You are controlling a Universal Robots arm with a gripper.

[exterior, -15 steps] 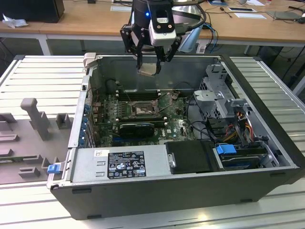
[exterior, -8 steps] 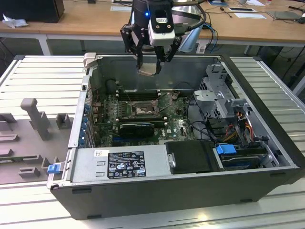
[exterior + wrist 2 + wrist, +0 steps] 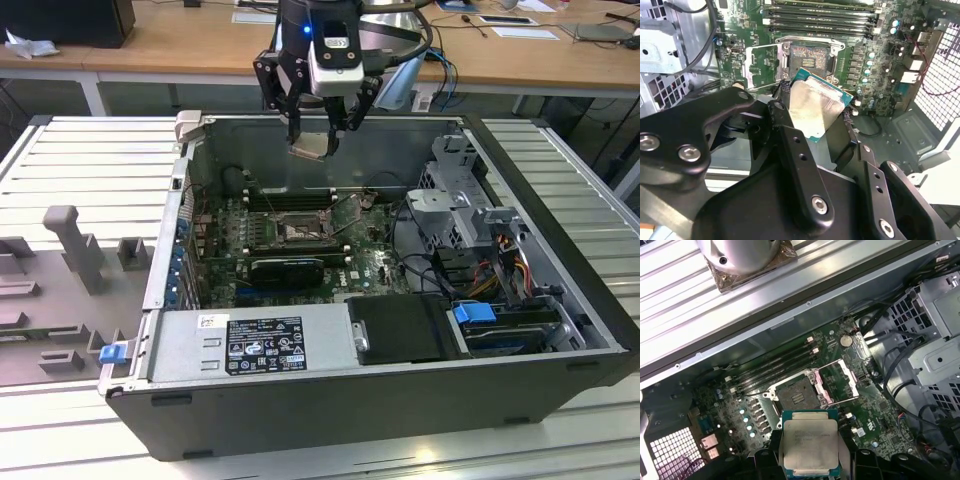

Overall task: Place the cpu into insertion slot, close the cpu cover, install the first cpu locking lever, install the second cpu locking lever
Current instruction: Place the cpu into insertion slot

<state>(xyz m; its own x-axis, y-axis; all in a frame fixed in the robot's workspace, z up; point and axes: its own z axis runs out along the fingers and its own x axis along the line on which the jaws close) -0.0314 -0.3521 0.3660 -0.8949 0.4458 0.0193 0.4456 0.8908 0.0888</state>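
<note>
- The gripper hung over the open computer case, near the case's far wall in the exterior view.
- Its fingers were spread wide around the cpu, clamping the chip by two opposite edges.
- In both wrist views the cpu sat between the black fingers with its pale metal face showing and a teal edge around it.
- In the exterior view the chip looked tilted, and it was held up in the air, well apart from the green circuit board.
- The insertion slot lay at about six o'clock from the gripper in the exterior view, and its dark centre was bare.
- The cpu cover stood swung open beside the slot, hinged at one edge, and the board showed through its window.
- Taking the slot as the dial's centre in the exterior view, the long memory slots ran at twelve o'clock, just beside it.
- A long black card lay at six o'clock, and a labelled power supply sat farther out the same way.
- A metal drive cage stood at about three o'clock.
</note>
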